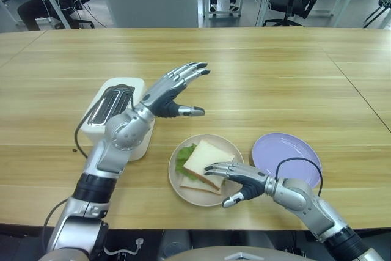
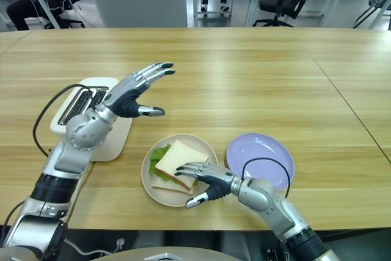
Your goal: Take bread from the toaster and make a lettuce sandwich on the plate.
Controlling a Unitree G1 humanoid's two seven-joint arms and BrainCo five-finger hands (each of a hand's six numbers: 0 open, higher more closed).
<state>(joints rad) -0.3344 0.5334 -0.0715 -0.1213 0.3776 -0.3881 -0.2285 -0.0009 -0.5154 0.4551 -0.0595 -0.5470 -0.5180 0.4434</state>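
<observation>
The sandwich sits assembled on the beige plate point(image 1: 197, 198) near the front edge of the table point(image 1: 275, 77): a top slice of bread point(image 1: 204, 156) over lettuce point(image 1: 182, 158) that peeks out on the left, with a bottom slice showing at the near edge. The right hand point(image 1: 237, 178) lies over the sandwich's near right corner, fingers stretched out and grasping nothing. It hides that corner, and whether it touches the bread cannot be told. The left hand point(image 1: 174, 93) hovers released, fingers spread, just right of the white toaster point(image 1: 110, 105), whose near side the forearm covers. The slots' contents are hard to make out. A purple plate point(image 1: 284, 150) lies just beside the beige one.
</observation>
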